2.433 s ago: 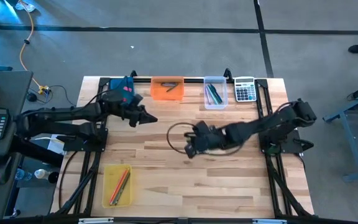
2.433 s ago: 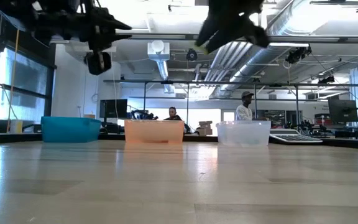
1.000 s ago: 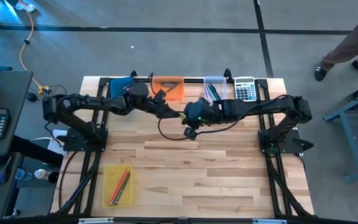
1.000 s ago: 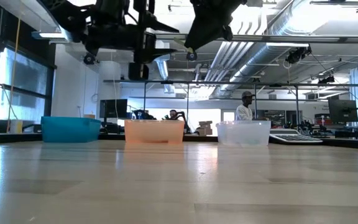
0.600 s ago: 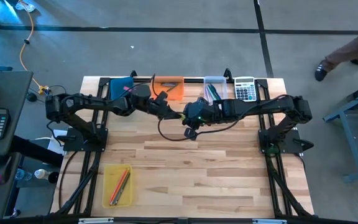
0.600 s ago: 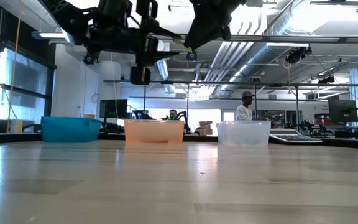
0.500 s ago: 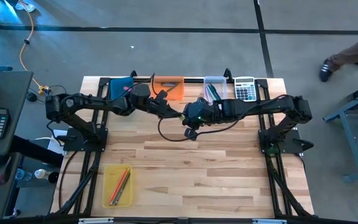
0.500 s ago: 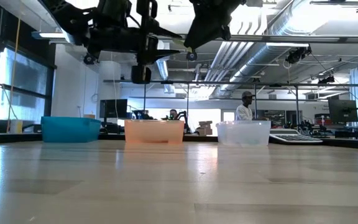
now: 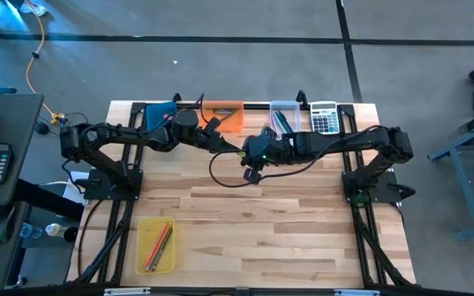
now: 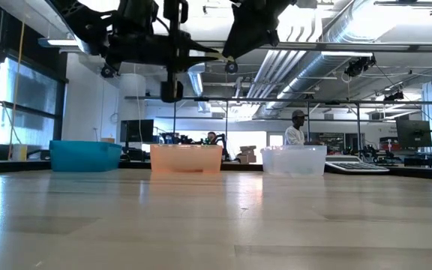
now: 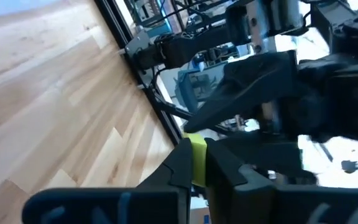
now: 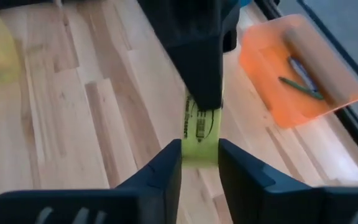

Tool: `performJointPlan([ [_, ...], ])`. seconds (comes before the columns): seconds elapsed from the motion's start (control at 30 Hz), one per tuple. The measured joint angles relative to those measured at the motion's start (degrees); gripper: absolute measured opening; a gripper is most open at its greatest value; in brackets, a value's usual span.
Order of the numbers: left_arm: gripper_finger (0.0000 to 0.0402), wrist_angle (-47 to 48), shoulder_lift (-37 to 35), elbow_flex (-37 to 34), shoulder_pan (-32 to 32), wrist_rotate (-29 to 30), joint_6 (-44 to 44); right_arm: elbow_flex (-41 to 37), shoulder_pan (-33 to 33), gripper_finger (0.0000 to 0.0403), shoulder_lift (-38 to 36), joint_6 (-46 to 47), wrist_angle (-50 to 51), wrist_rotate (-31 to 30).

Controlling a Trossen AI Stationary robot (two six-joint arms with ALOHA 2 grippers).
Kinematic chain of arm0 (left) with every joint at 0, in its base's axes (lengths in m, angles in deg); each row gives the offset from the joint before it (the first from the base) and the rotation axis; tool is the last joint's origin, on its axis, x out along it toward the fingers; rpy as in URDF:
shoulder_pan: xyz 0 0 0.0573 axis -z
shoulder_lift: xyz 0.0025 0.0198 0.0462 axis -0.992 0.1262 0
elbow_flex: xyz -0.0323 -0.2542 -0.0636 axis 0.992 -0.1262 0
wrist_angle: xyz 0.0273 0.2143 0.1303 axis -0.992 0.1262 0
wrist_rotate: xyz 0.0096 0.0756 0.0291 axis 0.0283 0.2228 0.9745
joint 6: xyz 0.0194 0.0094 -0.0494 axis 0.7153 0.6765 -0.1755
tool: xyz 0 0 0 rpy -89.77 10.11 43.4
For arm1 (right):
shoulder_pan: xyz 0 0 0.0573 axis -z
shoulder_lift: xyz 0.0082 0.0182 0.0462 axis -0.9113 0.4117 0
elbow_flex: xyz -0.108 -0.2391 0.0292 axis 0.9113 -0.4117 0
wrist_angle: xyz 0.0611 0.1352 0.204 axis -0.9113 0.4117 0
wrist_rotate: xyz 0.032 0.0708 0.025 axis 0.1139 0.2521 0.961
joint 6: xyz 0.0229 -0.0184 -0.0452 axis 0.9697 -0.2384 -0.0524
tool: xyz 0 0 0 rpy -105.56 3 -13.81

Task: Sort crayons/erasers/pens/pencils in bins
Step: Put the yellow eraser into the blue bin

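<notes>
Hanging in mid-air between the two grippers is a short yellow-green stick [image 12: 201, 134] with a printed wrapper, probably a crayon. It sits above the table [image 9: 262, 230], near the orange bin [image 9: 220, 115] and the clear bin [image 9: 284, 123], touching neither. The left gripper [image 9: 227, 146] is clamped on one end of it. The right gripper [image 12: 201, 152] brackets the other end, but I cannot tell whether it is gripping or has let go.

The stick looks light and stiff, yet waxy and brittle, so a hard squeeze or a sideways twist could snap it. Its paper wrapper should give the pads some purchase. I judge the safest hold is across the wrapped middle, with enough length inside the jaws that it cannot pivot.
</notes>
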Motion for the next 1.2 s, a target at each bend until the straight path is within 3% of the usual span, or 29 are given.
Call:
performJointPlan([
  [0.33, 0.0006, 3.8, -4.3, 0.0, -3.5, 2.1, 11.6, 2.0, 0.0, 0.0190, 0.0, 3.1, -3.5, -5.0],
  [0.53, 0.0006, 10.1, -8.9, 0.0, -8.1, 2.2, 20.6, 8.1, 0.2, 0.0203, -0.1, 4.1, -1.7, -5.4],
  [0.7, 0.0005, 20.8, -14.2, 0.0, -10.9, 6.4, 30.7, 11.0, 1.5, 0.0159, -0.1, 2.8, 1.1, -5.4],
  [0.87, 0.0005, 32.6, -21.0, 0.0, -13.0, 14.9, 40.6, 11.0, 3.7, 0.0074, -0.2, 2.1, 6.2, -3.7],
  [0.97, 0.0004, 40.4, -25.0, 0.0, -14.1, 21.0, 44.9, 9.4, 5.5, 0.0019, -1.4, -1.8, 6.0, 0.2],
  [1.2, 0.0004, 52.8, -30.8, -0.1, -14.6, 37.0, 45.8, -3.8, 13.3, 0.0009, -10.6, -13.7, -4.9, 13.9],
])
